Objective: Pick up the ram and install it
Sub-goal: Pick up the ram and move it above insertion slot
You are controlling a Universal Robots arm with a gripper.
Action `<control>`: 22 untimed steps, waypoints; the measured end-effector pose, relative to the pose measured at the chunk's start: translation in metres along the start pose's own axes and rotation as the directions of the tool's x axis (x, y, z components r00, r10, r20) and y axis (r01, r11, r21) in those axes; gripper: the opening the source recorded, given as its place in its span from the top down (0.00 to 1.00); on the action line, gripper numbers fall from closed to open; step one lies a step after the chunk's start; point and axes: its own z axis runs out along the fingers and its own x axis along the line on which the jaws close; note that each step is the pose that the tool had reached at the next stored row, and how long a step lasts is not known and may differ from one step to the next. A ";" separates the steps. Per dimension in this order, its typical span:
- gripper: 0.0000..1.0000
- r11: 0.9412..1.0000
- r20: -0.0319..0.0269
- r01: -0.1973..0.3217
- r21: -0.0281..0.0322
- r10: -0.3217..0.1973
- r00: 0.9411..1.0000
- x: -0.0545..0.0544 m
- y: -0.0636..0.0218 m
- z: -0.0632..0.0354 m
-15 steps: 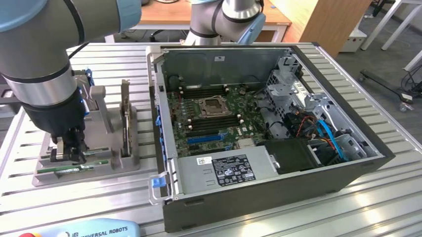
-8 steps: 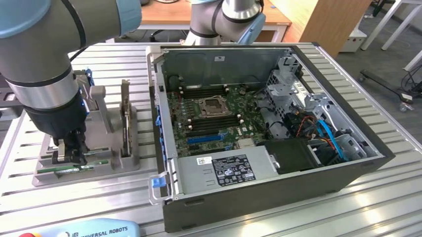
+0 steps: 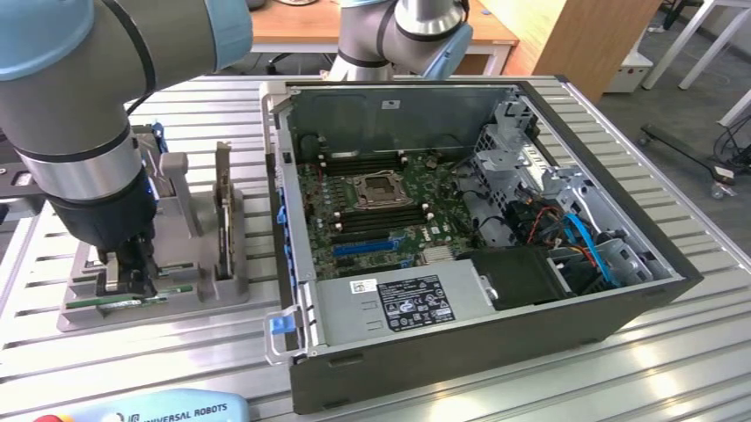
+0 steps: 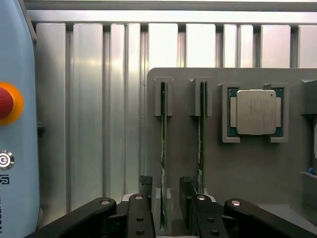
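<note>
Green ram (image 4: 163,144) stands on edge in a slot of the grey holder (image 4: 247,168), beside the open case (image 3: 470,352). The gripper (image 4: 165,191) straddles it near the middle, spread apart, a jaw on either side.

Tool (image 4: 166,191), jaws about half open, straddles the ram (image 4: 163,129) in the grey holder (image 4: 247,168), with a narrow gap on either side. A second stick (image 4: 201,124) stands just beside one finger, limiting room there. Bare bench (image 4: 89,124) lies between holder and teach pendant (image 4: 15,99). The computer case (image 3: 470,343) wall rises near the holder; its top is uncovered.
</note>
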 end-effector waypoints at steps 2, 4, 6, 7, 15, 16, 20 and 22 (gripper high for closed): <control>0.64 1.000 0.000 0.000 0.000 0.000 1.000 0.000 -0.0001 0.0020; 0.64 1.000 0.000 0.000 0.000 0.000 1.000 0.000 -0.0002 0.0039; 0.64 1.000 0.000 0.000 0.000 0.000 1.000 0.000 -0.0003 0.0058; 0.64 1.000 0.000 0.000 0.000 0.000 1.000 0.000 -0.0003 0.0068; 0.64 1.000 0.000 0.000 0.000 0.000 1.000 0.000 -0.0005 0.0114; 0.64 1.000 0.000 0.000 0.000 0.000 1.000 0.000 -0.0005 0.0122; 0.64 1.000 0.000 0.000 0.000 0.000 1.000 0.000 -0.0006 0.0153; 0.64 1.000 0.000 0.000 0.000 0.000 1.000 0.000 -0.0006 0.0161</control>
